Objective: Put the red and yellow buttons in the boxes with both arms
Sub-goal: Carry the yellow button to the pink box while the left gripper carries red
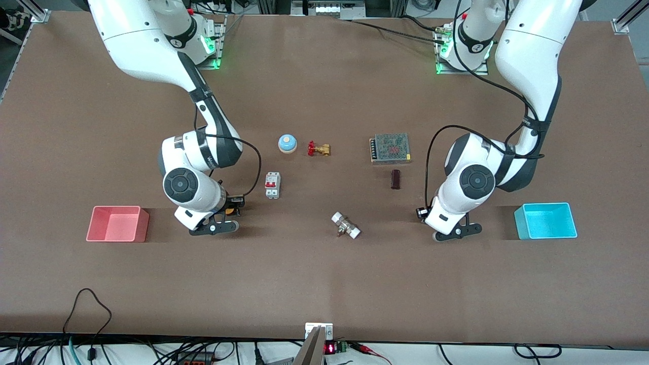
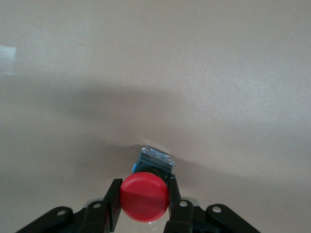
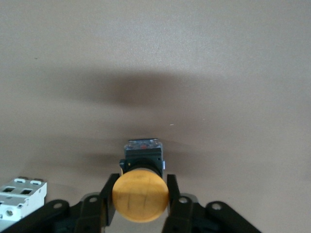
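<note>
1. The counter (image 1: 324,284) is a wide brown surface and it carries all the things.
2. The right arm (image 1: 192,167) comes from the base at 11 o'clock of the front view. Its end effector (image 3: 141,213) is low over the counter, between the pink box (image 1: 117,223) and the white circuit breaker (image 1: 272,185).
3. The left arm (image 1: 481,177) comes from the base at 1 o'clock. Its end effector (image 2: 144,213) is low over the counter, a short way from the cyan box (image 1: 546,221).
4. The pink box stands at 8 o'clock of the front view and the cyan box at 4 o'clock, well apart.
5. The yellow button (image 3: 141,195) sits between the fingers of the right end effector, which close on its cap.
6. The red button (image 2: 144,196) sits between the fingers of the left end effector, which grip its cap from both sides.
</note>
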Robot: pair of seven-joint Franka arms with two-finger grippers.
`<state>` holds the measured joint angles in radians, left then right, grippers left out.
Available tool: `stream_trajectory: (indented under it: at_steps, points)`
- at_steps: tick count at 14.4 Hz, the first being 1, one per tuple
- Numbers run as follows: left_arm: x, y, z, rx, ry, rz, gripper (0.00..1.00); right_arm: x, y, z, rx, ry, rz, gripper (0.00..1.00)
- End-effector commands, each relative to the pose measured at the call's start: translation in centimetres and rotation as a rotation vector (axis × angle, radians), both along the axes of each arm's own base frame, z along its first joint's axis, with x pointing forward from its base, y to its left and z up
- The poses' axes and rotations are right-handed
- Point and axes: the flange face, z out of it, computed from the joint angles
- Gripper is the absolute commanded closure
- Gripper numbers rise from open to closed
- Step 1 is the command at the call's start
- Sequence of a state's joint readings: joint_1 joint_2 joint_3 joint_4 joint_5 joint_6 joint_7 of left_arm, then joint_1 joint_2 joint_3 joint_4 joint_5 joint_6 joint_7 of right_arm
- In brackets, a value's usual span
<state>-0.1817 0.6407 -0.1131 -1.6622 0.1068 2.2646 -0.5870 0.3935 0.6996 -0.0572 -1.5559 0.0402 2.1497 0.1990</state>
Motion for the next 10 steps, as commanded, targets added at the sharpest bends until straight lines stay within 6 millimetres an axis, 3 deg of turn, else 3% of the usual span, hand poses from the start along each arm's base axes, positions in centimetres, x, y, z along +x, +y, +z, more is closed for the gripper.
stream_trajectory:
  at_steps: [1,4,6,8,10]
  points:
    - [1.2,3.2,2.7,0.014,-0.034,0.003,0.70,0.8,0.4,0.9,0.015,-0.018,-0.015,0.70]
    - [2.2,7.6,5.1,0.009,-0.062,-0.036,0.70,1.1,0.3,1.9,0.019,-0.029,-0.018,0.74]
    - [2.5,10.8,6.4,0.015,-0.054,-0.071,0.70,2.4,-1.1,4.6,0.027,-0.068,-0.033,0.73]
    - [2.6,14.3,7.7,0.016,-0.045,-0.109,0.70,3.7,-6.1,7.5,0.014,-0.084,-0.096,0.74]
    - [2.5,17.8,8.9,0.019,-0.032,-0.156,0.70,4.8,-12.1,9.0,0.009,-0.086,-0.173,0.74]
